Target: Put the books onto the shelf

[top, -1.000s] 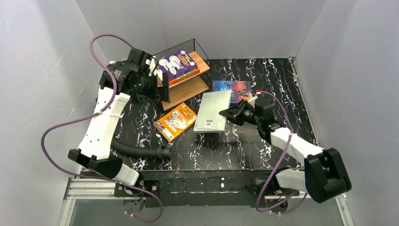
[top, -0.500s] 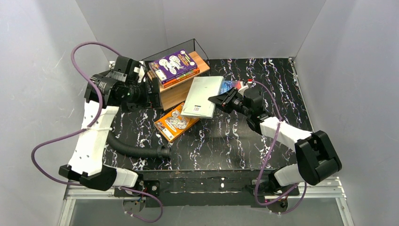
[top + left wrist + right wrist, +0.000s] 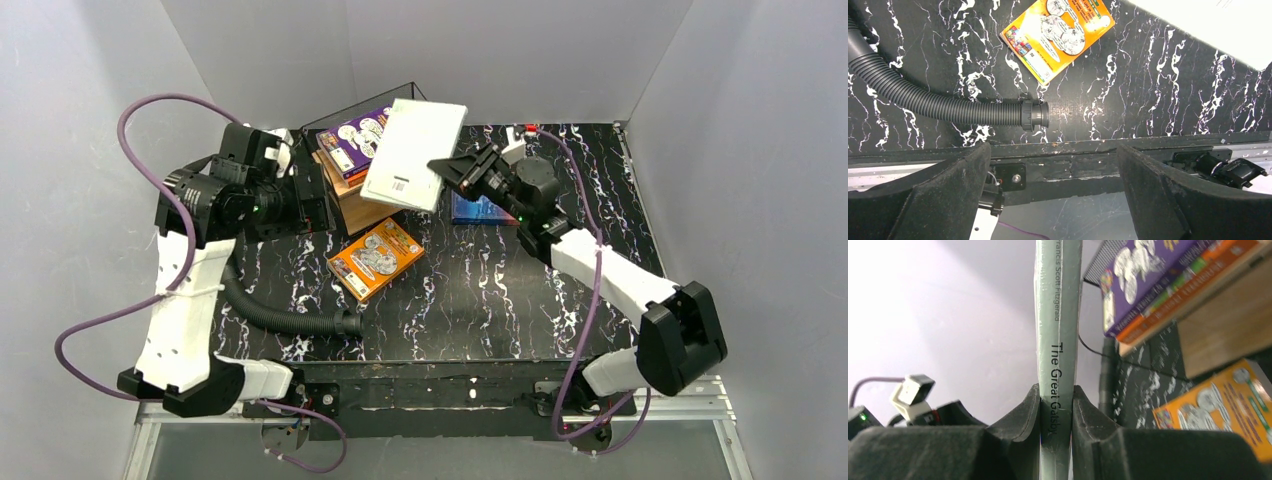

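Hovering at far left, the left gripper (image 3: pixel 318 192) has its jaws spread wide with nothing between them, and it sits just off the left end of the shelf (image 3: pixel 372 210). Its wrist camera looks down on the table (image 3: pixel 1128 100): a black corrugated hose (image 3: pixel 943 107) lies below the fingers, and the orange book (image 3: pixel 1058 35) lies flat just past the hose end, well apart from that gripper. To the gripper's right, on the shelf's top board, the purple book (image 3: pixel 352 142) lies flat on top of the red-green book (image 3: pixel 1173 305). Next along, the right gripper (image 3: pixel 1056 395) pinches the pale grey-green book (image 3: pixel 413 155) at its spine edge, with one of its fingers (image 3: pixel 1020 415) pressed on each cover. That book is off the table and tilted. It sticks out ahead of the gripper over the shelf's right end and overlaps the purple book in the top view. Can't tell whether it touches the stack. The blue book (image 3: pixel 480 210) lies flat on the table under the right gripper's wrist, partly hidden by the arm.
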Motion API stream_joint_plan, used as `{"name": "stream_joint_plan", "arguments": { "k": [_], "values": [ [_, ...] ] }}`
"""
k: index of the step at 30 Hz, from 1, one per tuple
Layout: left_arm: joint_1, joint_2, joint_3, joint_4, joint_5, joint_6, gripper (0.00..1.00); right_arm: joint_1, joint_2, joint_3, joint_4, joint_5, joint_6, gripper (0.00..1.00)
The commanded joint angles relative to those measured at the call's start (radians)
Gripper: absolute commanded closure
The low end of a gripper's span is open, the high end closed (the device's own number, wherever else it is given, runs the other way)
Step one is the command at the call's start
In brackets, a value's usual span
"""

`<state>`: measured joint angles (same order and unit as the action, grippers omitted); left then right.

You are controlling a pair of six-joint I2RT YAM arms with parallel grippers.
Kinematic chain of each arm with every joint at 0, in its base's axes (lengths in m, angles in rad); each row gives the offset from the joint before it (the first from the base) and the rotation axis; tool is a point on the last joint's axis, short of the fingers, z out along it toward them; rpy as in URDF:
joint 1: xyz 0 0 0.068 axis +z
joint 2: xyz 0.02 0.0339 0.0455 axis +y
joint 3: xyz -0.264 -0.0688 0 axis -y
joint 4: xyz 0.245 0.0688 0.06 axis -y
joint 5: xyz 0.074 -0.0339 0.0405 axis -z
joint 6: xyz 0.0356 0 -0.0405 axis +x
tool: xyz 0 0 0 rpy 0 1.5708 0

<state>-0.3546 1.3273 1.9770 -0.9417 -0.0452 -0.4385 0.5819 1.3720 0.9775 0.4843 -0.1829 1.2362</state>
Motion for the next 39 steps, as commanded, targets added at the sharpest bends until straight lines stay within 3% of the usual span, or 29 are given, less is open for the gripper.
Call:
{"name": "stream_joint_plan", "arguments": {
  "k": [1, 9, 20, 28, 39],
  "values": [
    [0.009, -0.039, 0.027, -0.103, -0.032, 0.007, 0.02, 0.016, 0.067, 0.158, 0.196, 0.102, 0.058, 0.99],
    [0.011, -0.081, 0.048, -0.123, -0.086, 0.018, 0.02, 0.081, 0.245, 0.351, 0.198, 0.314, 0.113, 0.99],
    [0.011, -0.125, 0.017, -0.128, -0.108, 0.016, 0.02, 0.174, 0.392, 0.578, -0.015, 0.640, 0.207, 0.99],
    [0.010, -0.139, -0.015, -0.116, -0.106, 0.011, 0.02, 0.212, 0.612, 0.899, -0.242, 0.715, 0.327, 0.99],
    [0.011, -0.163, -0.010, -0.122, -0.119, 0.014, 0.02, 0.229, 0.738, 1.062, -0.423, 0.751, 0.419, 0.99]
  ]
}}
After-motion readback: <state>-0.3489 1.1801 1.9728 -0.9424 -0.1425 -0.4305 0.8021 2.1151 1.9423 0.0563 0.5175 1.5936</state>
